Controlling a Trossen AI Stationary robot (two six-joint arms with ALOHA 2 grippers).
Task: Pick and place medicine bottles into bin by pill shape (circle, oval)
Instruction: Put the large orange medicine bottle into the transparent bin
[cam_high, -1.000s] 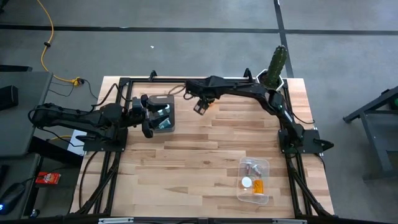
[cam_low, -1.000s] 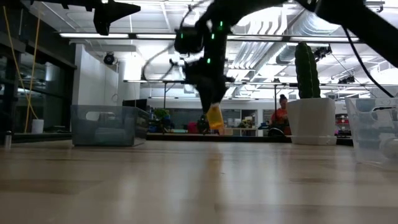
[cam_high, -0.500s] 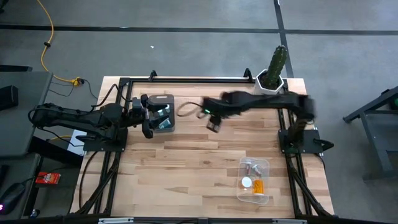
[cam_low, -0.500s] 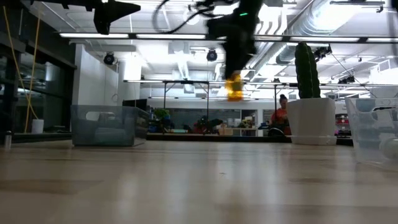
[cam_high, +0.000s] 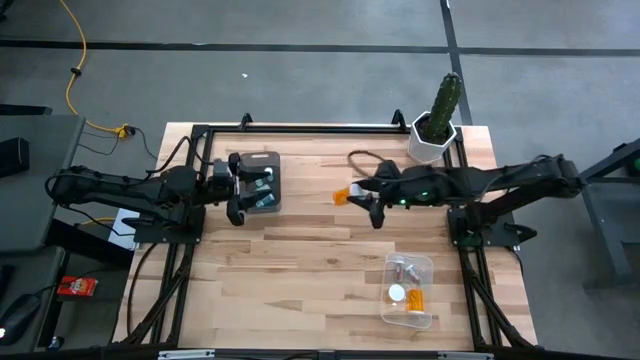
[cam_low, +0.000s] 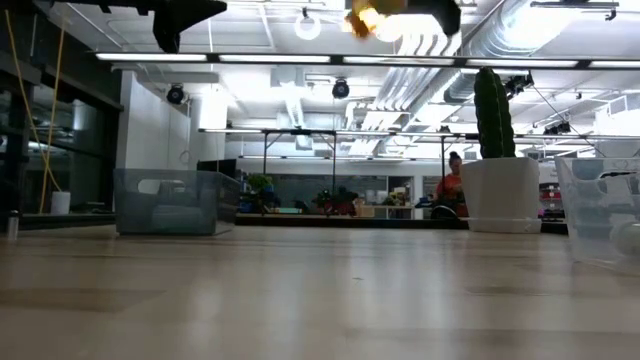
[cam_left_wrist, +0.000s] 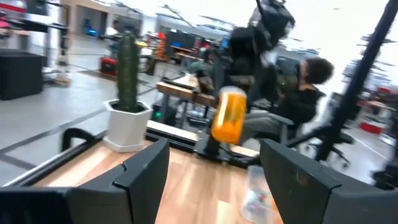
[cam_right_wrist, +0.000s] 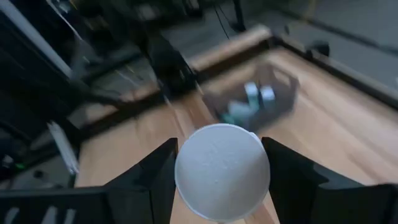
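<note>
Left gripper (cam_high: 243, 190) sits over the left-hand bin (cam_high: 262, 160) at about ten o'clock on the table (cam_high: 300, 270) — fingers spread wide, nothing between them. That bin holds teal bottles (cam_high: 263, 199) with white tops; an exact count cannot be made from above.

Right arm reaches across from three o'clock toward the table's centre. Right gripper (cam_high: 362, 196) is raised well clear of the surface, near the top edge of the low view. It is clamped on an orange bottle (cam_high: 341, 196) with a white cap (cam_right_wrist: 222, 171). In the right wrist view the cap fills the gap between the two fingers (cam_right_wrist: 150, 177), pointing back at the camera. The left wrist view shows the same bottle's orange body hanging in the air ahead of the left arm.

Cactus (cam_high: 445, 100) in its white pot (cam_high: 426, 143) stands at one o'clock, at the table's far corner.

Second bin (cam_high: 410, 289) lies at five o'clock — clear-walled, with an orange bottle (cam_high: 416, 298), a white cap and further pale items inside; details too small to settle.

A seated person (cam_low: 452, 192) shows in the room beyond the table.
</note>
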